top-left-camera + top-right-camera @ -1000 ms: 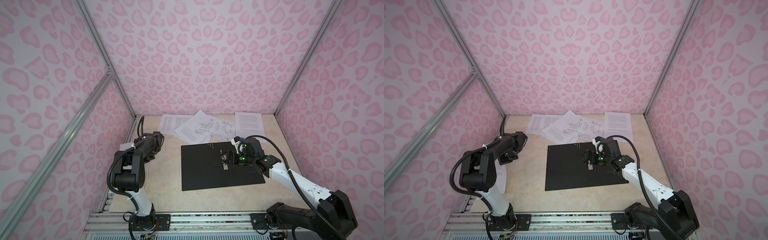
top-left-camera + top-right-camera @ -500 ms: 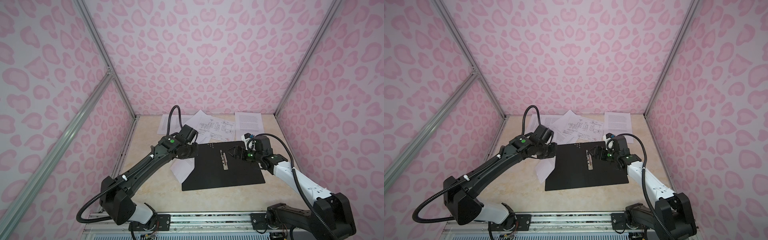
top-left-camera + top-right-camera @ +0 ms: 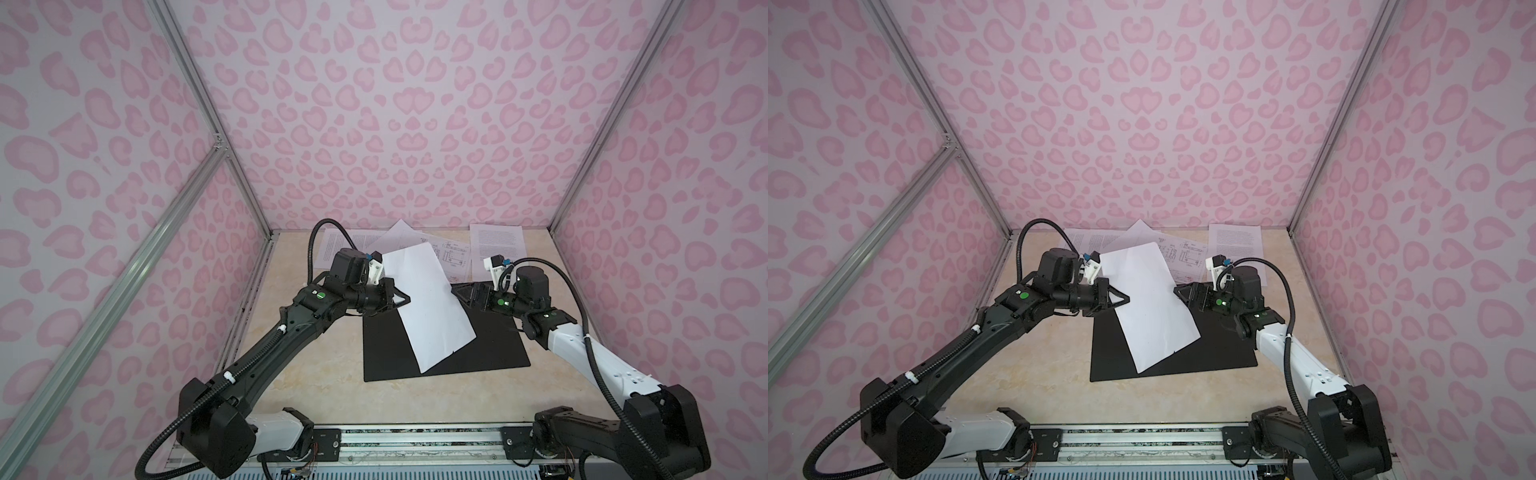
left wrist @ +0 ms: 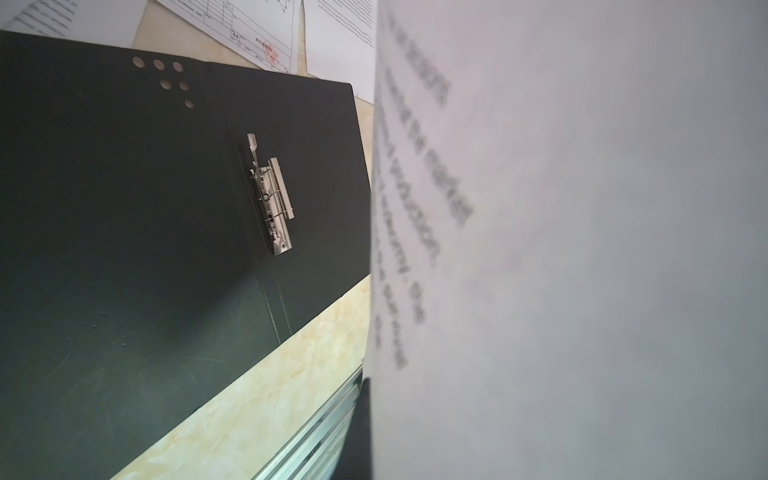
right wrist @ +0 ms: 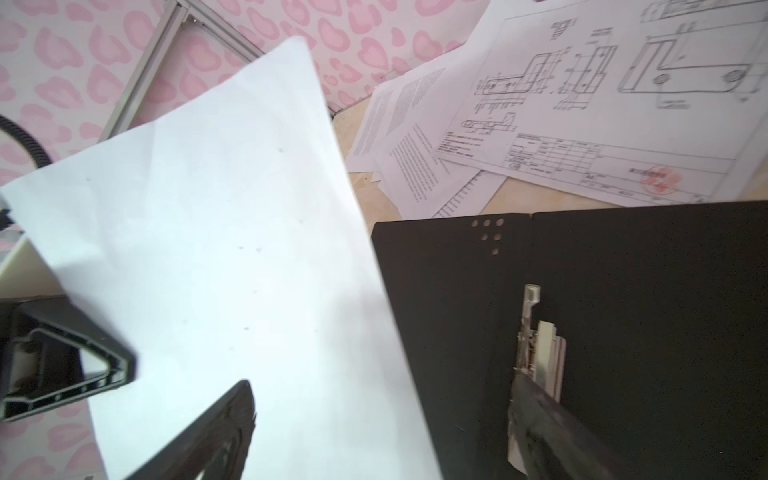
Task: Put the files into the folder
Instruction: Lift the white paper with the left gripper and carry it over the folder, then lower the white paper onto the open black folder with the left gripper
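Hanging tilted over the open folder (image 3: 490, 349), 1 printed sheet (image 3: 428, 307) is pinched at its edge by the closed left gripper (image 3: 401, 301), apparently so that it can be lowered onto the black inside. The folder is laid flat on the table (image 3: 316, 395), inside up. The right gripper (image 3: 459, 291) is spread wide and holds nothing. 1 of its fingers (image 5: 540, 424) hides part of the metal spine clip (image 4: 272, 195) in its wrist view, but the gripper is high above it, beside the held sheet. Counted: 1 folder, 1 clip and 1 held sheet. At least 4 loose sheets (image 3: 498, 245) are left at the back, among them 1 technical drawing (image 5: 602, 95).
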`<state>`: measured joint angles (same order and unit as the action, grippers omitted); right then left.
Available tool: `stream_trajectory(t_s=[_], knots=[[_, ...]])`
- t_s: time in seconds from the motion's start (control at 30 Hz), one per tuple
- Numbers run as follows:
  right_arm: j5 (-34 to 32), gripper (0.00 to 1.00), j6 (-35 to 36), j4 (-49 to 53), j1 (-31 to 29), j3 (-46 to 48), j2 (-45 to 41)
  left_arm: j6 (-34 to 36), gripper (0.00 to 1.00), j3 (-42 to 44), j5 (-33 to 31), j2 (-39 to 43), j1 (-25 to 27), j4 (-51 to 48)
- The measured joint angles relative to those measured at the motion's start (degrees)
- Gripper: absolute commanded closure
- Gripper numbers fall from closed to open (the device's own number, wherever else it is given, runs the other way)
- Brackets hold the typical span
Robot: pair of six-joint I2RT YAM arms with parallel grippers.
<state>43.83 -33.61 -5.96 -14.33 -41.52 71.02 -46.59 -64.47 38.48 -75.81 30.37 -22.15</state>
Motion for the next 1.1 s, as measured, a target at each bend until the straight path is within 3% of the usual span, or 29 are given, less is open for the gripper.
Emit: stream_trajectory(t_s=[0.13, 0.27, 0.43, 0.6, 0.73, 0.83, 0.97, 1.1], knots=[[1.1, 0.10, -0.3, -2.4, -3.8, -1.7, 4.3, -0.9, 0.97, 1.0, 2.8, -2.1, -0.4, 2.4], [-2.1, 0.09, 0.5, -0.6, -4.7, -3.7, 5.8, 0.9, 0.97, -1.2, 0.4, -2.4, -2.1, -2.2], [-7.0, 0.09, 3.3, 4.7, -7.4, -7.3, 6.1, 7.1, 0.97, -9.5, -13.8, -1.9, -3.1, -16.7], [-10.1, 0.09, 4.8, 8.6, -7.6, -7.6, 6.8, 12.0, 0.97, -16.2, -35.1, 2.3, -2.5, -33.3], [-11.1, 0.09, 5.3, 9.9, -6.9, -7.5, 8.3, 13.5, 0.97, -20.2, -52.4, 3.5, 2.4, -42.4], [-12.4, 0.09, 5.2, 11.7, -5.1, -7.5, 8.7, 13.1, 0.97, -23.1, -61.6, -2.6, 6.6, -47.4], [-13.6, 0.09, 4.7, 14.0, -2.8, -7.3, 7.3, 11.6, 0.97, -26.1, -66.8, -11.4, 11.5, -50.9], [-13.7, 0.09, 4.3, 15.4, 0.7, -5.2, 5.0, 10.6, 0.92, -27.8, -63.8, -19.9, 15.6, -48.9]])
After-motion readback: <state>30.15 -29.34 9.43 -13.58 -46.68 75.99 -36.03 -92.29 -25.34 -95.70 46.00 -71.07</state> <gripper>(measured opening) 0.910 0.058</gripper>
